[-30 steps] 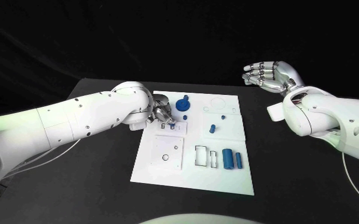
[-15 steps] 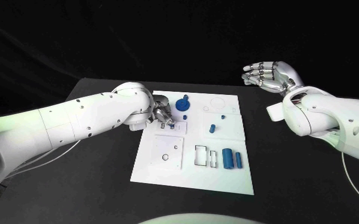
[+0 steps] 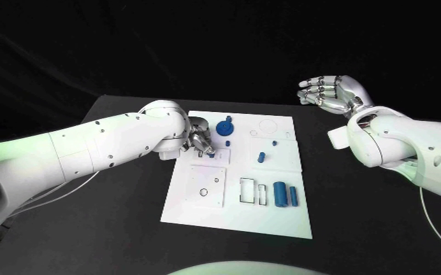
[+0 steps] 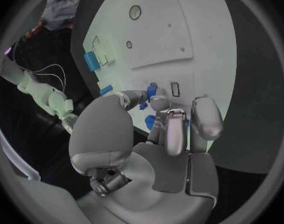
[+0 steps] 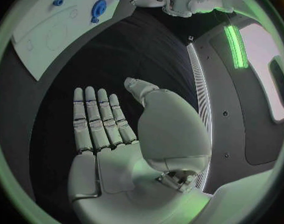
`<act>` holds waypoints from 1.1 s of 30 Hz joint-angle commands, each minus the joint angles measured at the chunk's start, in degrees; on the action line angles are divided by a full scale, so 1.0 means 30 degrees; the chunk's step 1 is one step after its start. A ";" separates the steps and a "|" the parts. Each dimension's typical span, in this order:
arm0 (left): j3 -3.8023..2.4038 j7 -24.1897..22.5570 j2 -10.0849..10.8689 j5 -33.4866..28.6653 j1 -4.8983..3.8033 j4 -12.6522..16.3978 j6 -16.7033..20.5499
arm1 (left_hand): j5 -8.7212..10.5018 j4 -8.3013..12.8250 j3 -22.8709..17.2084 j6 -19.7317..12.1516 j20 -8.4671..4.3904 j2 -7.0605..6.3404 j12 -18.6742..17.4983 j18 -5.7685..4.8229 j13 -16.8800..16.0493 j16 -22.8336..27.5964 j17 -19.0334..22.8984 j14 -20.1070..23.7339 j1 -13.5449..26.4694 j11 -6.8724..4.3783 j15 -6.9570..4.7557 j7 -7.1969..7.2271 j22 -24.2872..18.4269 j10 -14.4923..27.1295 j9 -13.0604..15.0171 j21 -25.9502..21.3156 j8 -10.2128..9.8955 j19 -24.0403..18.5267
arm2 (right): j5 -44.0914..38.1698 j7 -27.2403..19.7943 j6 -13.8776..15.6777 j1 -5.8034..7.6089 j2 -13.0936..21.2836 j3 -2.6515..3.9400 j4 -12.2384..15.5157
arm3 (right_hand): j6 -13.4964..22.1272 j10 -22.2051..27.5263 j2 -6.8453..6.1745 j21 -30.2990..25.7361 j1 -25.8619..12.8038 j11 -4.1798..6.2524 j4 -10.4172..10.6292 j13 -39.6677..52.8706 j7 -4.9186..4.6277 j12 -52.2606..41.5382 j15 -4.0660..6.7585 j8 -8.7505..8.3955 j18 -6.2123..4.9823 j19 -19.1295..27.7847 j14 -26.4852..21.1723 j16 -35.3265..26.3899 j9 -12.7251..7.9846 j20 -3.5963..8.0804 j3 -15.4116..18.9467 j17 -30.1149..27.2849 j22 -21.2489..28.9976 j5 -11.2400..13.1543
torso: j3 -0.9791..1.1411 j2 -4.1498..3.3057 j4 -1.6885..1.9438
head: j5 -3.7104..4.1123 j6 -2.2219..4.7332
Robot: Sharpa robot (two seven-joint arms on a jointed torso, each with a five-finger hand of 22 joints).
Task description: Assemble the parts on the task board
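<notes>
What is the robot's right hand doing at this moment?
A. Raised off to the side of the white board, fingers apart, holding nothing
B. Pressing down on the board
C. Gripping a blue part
A: the right hand is up beside the task board, fingers apart and holding nothing.

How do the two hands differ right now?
The left hand is down on the task board, fingers bent around a small blue part; the right hand is raised off the board's far right corner, holding nothing, fingers apart. Both are silver hands on white arms.
</notes>
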State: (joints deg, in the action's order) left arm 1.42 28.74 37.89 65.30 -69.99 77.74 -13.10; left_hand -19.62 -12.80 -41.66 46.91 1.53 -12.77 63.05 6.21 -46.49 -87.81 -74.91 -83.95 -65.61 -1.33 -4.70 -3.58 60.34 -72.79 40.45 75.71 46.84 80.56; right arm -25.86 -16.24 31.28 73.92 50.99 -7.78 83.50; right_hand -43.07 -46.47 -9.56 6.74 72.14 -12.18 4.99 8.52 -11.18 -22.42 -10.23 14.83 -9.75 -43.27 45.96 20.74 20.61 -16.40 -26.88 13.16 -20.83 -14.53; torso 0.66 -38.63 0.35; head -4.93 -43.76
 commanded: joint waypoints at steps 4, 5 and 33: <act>0.0012 0.0105 -0.0038 0.0140 0.0046 0.0048 -0.0782 | -0.0133 0.3303 -0.3274 -0.0002 -0.0085 0.0224 -0.0109 -0.0214 0.0017 -0.0040 -0.3395 -0.1619 -0.0057 -0.0046 -0.0085 0.0192 0.0012 0.0125 0.0056 0.0076 0.0097 -0.0004 | -0.0043 -0.0076 -0.0281 -0.0018 -0.0044 0.0001 -0.0028 | -0.0090 -0.0089 0.0063 -0.0089 -0.0100 -0.0021 -0.0024 -0.0053 -0.1475 -0.0136 0.0001 0.0051 -0.0130 -0.0157 0.0181 -0.0105 -0.0038 0.0016 0.0093 -0.0044 0.0046 -0.0089 | -0.0004 0.0007 -0.0039 | -0.0053 0.0026; 0.0013 0.0109 -0.0036 0.0142 0.0047 0.0038 -0.0793 | -0.0133 0.3303 -0.3274 -0.0002 -0.0085 0.0224 -0.0109 -0.0214 0.0017 -0.0040 -0.3395 -0.1619 -0.0057 -0.0046 -0.0085 0.0192 0.0012 0.0125 0.0056 0.0076 0.0097 -0.0004 | -0.0043 -0.0074 -0.0279 -0.0019 -0.0045 0.0001 -0.0031 | -0.0090 -0.0089 0.0063 -0.0089 -0.0100 -0.0021 -0.0024 -0.0053 -0.1475 -0.0136 0.0001 0.0051 -0.0130 -0.0157 0.0181 -0.0105 -0.0038 0.0016 0.0093 -0.0044 0.0046 -0.0089 | -0.0001 0.0004 -0.0035 | -0.0050 0.0028; 0.0023 0.0182 -0.0179 0.0244 0.0051 -0.0172 -0.1306 | -0.0125 0.2881 -0.3018 0.0121 -0.0192 0.0510 0.0008 -0.0211 0.0155 -0.0256 -0.3884 -0.1737 0.0676 -0.0204 -0.0211 0.0401 -0.0037 -0.0368 0.0303 0.0023 0.0420 0.0012 | -0.0045 -0.0048 -0.0217 -0.0030 -0.0101 0.0000 -0.0205 | -0.0091 -0.0094 0.0112 -0.0124 -0.0035 -0.0013 -0.0077 -0.0136 -0.1467 -0.0150 0.0005 0.0058 -0.0131 -0.0181 0.0195 -0.0119 -0.0072 0.0017 0.0053 -0.0101 0.0110 -0.0211 | 0.0013 -0.0002 -0.0004 | -0.0101 0.0021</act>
State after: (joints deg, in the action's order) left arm 1.37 28.94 37.54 65.68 -70.00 77.24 -15.00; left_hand -19.81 -12.80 -41.66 46.90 1.35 -11.05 62.84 6.21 -46.04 -88.29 -74.90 -84.13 -64.17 -1.95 -4.94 -3.34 60.18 -73.43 41.37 75.71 47.78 80.75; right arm -25.81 -16.20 31.25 73.84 50.72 -7.78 82.78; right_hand -43.07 -46.47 -9.58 6.75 72.16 -12.18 4.99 8.16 -11.18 -22.65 -10.02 14.83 -9.75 -43.27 46.17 20.74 20.48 -16.40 -26.89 12.91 -20.55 -14.85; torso 0.70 -38.64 0.36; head -5.21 -43.71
